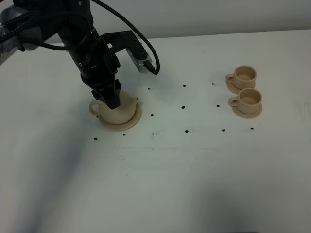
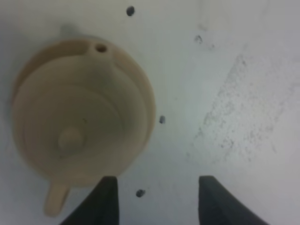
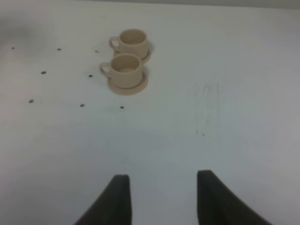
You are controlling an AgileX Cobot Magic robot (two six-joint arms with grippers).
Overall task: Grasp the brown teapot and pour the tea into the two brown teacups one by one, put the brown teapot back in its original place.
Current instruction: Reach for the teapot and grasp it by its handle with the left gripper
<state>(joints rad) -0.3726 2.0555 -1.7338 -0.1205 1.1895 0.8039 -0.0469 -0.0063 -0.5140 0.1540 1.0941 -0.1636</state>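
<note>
**Left gripper [image 2: 158, 180] poised wide open over the brown teapot [image 1: 121, 110], nothing gripped yet.**
The teapot sat on its wide saucer [image 1: 127, 127] at the left of the exterior high frame, with the two brown teacups [image 1: 244, 75] [image 1: 249, 98] close together at upper right. In the left wrist view the jaws bracketed bare tabletop [image 2: 243, 70] and the loop handle [image 2: 55, 201] lay outside them. The gripper probably needed to shift over the handle before closing. The right gripper [image 3: 161, 180] stood open and empty.

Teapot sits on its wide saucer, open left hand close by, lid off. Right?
No, the lid is on: the left wrist view shows the teapot with its knobbed lid seated. The rest holds: it sits on the wide saucer, with the open left hand close by.
</note>
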